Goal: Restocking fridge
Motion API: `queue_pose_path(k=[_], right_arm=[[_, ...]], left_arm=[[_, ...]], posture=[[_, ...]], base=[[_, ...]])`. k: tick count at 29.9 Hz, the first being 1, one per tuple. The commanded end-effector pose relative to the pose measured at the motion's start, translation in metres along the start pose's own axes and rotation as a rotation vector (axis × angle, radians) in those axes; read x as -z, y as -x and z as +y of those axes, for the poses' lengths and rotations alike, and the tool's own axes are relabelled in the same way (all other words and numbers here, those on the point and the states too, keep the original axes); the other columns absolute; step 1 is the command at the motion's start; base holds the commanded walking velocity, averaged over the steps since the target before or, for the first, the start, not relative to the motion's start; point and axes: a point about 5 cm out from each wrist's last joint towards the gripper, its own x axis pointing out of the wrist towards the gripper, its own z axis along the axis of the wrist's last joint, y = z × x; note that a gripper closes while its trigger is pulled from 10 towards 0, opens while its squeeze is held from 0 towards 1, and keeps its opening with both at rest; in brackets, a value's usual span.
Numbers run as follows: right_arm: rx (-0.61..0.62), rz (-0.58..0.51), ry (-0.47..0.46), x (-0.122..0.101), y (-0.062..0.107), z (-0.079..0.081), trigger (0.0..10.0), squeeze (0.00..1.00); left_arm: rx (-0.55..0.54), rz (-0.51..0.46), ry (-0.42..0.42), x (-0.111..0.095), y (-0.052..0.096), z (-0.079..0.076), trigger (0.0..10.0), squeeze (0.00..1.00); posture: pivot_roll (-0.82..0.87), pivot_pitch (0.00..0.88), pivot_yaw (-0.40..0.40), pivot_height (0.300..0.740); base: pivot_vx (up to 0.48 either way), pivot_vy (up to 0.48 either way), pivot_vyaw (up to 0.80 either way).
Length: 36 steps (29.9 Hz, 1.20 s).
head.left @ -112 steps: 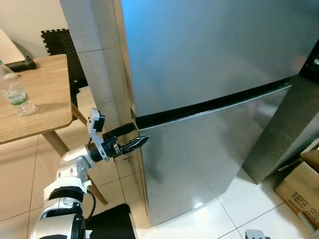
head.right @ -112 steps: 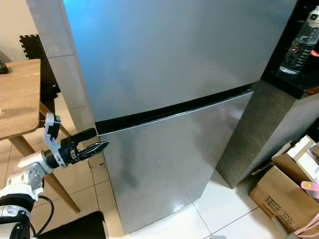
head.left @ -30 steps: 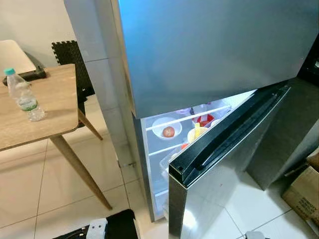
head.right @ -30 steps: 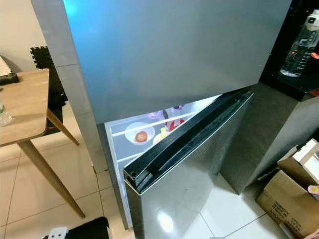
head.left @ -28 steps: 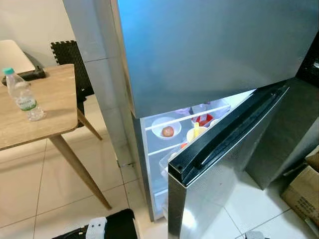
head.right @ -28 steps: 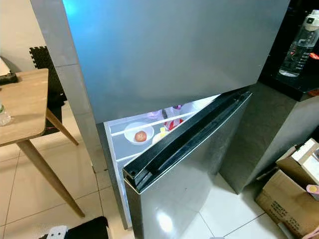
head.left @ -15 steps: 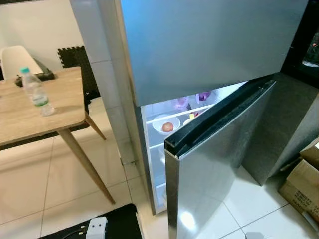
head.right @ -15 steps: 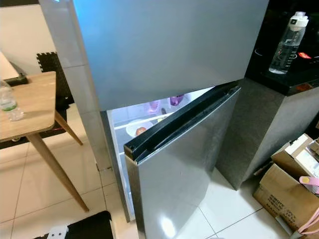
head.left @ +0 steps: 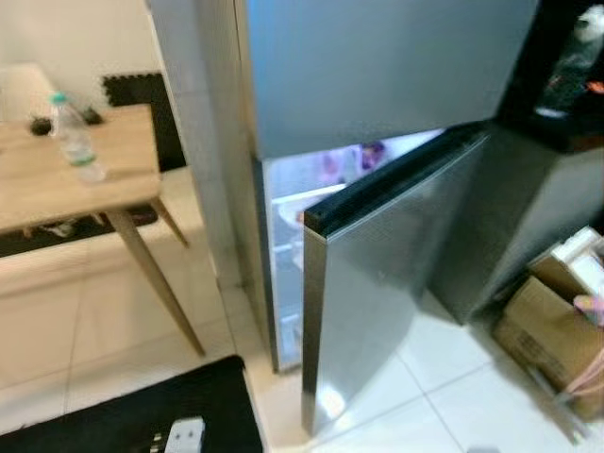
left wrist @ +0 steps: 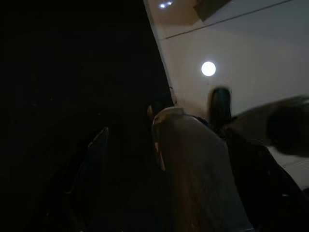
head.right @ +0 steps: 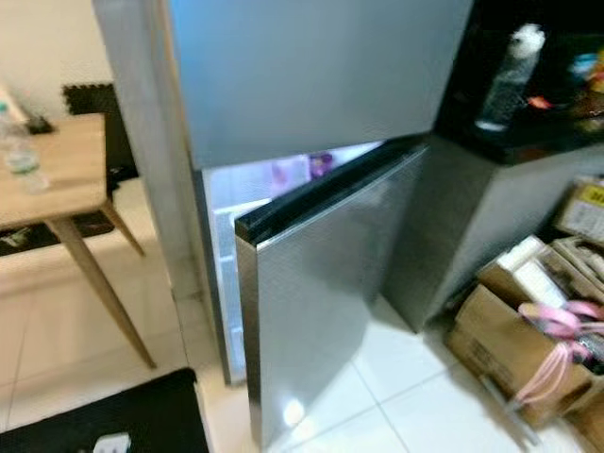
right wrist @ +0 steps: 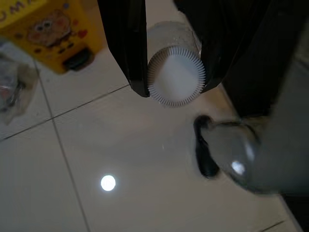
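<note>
Fridge door (head.left: 377,283) swung wider, interior blurred, right hand (right wrist: 174,82) gripping bottle (right wrist: 175,79)

I see the steel fridge (head.left: 377,75) with its lower door (head.left: 377,293) swung partly open on a lit interior, and a white-capped bottle (right wrist: 176,77) clamped between my right gripper's (right wrist: 174,84) black fingers (right wrist: 128,48).

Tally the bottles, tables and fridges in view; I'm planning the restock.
Bottles: 3, one in the right gripper
Table: 1
Fridge: 1
Total: 5
</note>
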Motion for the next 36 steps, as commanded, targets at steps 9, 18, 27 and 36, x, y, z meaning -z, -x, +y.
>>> queue_pose_path(k=[9,18,27,36], right_arm=[[0.006,-0.036,0.003,-0.010,0.000,-0.003,10.0,0.00],[0.001,-0.035,-0.001,-0.011,-0.001,-0.002,10.0,0.00],[-0.002,-0.037,-0.002,-0.011,-0.001,0.000,10.0,0.00],[0.003,-0.039,-0.004,-0.012,-0.001,-0.001,10.0,0.00]], left_arm=[[0.020,0.022,-0.006,0.004,0.001,0.001,10.0,0.00],[0.014,0.022,0.012,0.005,0.000,0.000,10.0,0.00],[-0.007,-0.042,0.035,-0.009,0.000,0.002,10.0,0.00],[0.013,-0.421,0.208,-0.118,0.008,0.009,0.0,0.00]], posture=[[-0.07,0.000,-0.007,0.740],[-0.07,0.000,-0.007,0.740],[-0.07,0.000,-0.007,0.740],[-0.07,0.000,-0.005,0.740]], base=[[0.000,-0.244,0.00],[0.000,-0.233,0.00],[0.000,0.000,0.00],[0.000,0.000,0.00]])
